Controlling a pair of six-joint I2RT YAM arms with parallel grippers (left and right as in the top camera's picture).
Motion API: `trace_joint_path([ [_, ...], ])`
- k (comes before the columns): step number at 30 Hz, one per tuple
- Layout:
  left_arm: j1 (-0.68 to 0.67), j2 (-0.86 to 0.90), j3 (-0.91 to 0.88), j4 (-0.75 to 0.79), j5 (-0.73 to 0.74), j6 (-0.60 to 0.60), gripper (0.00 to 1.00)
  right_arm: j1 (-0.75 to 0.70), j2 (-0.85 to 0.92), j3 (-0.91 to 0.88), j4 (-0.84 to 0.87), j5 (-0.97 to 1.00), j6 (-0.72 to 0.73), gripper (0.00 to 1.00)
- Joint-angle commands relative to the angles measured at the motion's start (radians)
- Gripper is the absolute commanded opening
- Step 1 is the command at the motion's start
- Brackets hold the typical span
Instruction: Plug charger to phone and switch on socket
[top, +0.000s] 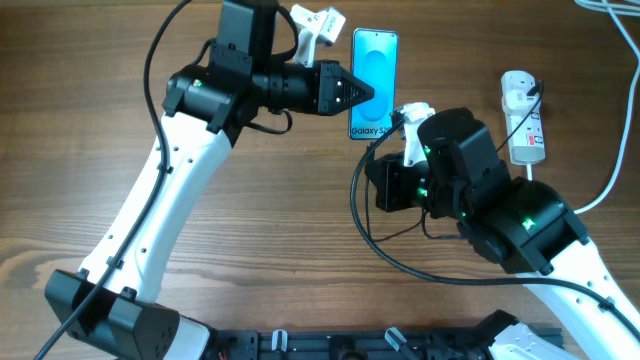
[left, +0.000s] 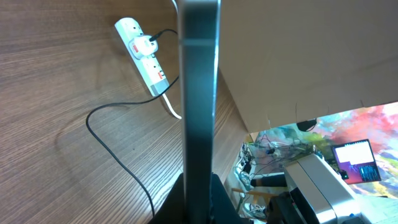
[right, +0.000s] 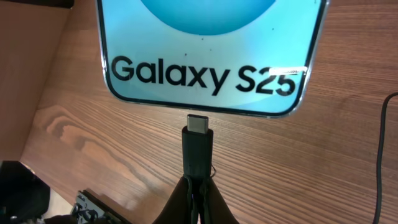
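Right gripper (right: 198, 199): nearest me, right of centre well above the surface (top: 280, 220). I read it as closed on the charger (right: 197, 146), pinching the dark connector body from below.
Charger: metal tip points at the phone's (right: 211, 56) short edge under the "Galaxy S25" text. It is just short of that edge and not inserted. The thin black cable loops back across the wood toward the right edge.
Phone: screen up near the far edge, about centre. It does not touch the wood.
Left gripper (top: 366, 95): clamped on the phone's long left side, one finger on each face.
Socket (top: 522, 115): white strip by the far right corner, well apart from the phone, with a plug seated in it.
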Motion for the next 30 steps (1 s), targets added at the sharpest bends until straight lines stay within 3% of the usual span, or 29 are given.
trace_joint_path([
  [1,0.005,-0.023,0.011,0.004,0.032,0.024,0.04,-0.002,-0.020,0.029,0.011,0.013,0.008,0.04],
  [30,0.005,-0.023,0.011,0.004,0.088,0.043,0.04,-0.002,-0.020,0.055,0.017,0.019,0.011,0.04],
])
